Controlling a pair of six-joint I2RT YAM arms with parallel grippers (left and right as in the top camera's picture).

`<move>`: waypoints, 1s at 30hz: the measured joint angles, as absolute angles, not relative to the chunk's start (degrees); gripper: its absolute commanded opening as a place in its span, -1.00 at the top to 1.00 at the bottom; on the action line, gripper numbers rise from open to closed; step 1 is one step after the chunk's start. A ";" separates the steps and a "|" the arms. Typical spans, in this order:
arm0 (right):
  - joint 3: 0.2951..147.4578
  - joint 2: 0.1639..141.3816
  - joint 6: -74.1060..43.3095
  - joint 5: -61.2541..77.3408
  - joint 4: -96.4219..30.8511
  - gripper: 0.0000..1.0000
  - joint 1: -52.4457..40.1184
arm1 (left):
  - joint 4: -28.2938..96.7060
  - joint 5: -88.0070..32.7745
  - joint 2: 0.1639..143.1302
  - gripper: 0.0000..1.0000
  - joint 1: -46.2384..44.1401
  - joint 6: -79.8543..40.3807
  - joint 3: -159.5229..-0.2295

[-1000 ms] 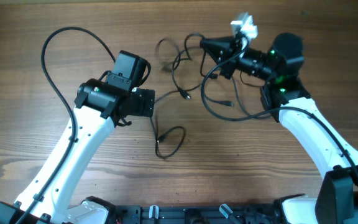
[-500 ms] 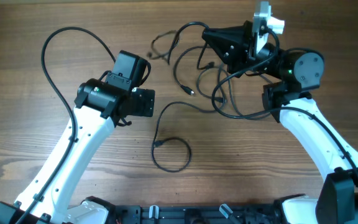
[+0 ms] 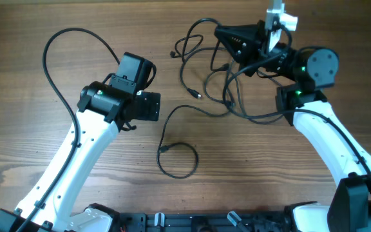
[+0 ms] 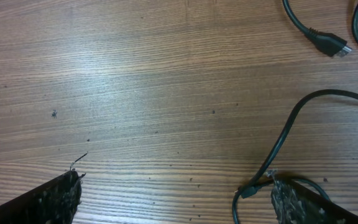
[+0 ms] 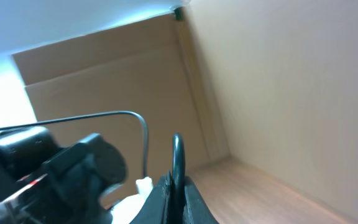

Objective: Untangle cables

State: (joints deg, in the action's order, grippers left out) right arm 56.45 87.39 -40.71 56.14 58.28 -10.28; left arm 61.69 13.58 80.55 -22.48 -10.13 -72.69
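left gripper [image 4: 176,188]: jaws wide apart, empty, above table [image 4: 135,74] | right gripper [image 5: 174,182]: pinching a cable

cables [image 3: 228,96]: black | table [image 3: 275,174]: brown woodgrain | arms [image 3: 82,161]: white, black joints

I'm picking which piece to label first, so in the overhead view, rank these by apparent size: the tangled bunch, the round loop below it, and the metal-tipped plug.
1. tangled bunch, one cable held by the right end effector; possibly nearer the camera, but its lead is wide.
2. round loop.
3. metal-tipped plug, clearly smallest.
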 measured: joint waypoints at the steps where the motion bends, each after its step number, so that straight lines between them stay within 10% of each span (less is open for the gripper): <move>1: 56.60 87.39 -40.71 55.99 55.37 0.91 -9.74 | 61.67 13.58 80.55 -1.00 -22.48 -10.13 -72.69; 16: 85.52 87.37 -20.91 49.28 -18.22 0.91 -4.82 | 61.69 13.58 80.55 -1.00 -22.48 -10.13 -72.69; 21: 101.34 87.02 -2.55 23.66 -43.35 0.91 -4.82 | 61.71 13.58 80.55 -1.00 -22.48 -10.11 -72.69; 30: 103.33 86.76 10.37 -28.40 -51.24 0.91 -2.90 | 61.67 13.58 80.55 -1.00 -22.48 -10.13 -72.69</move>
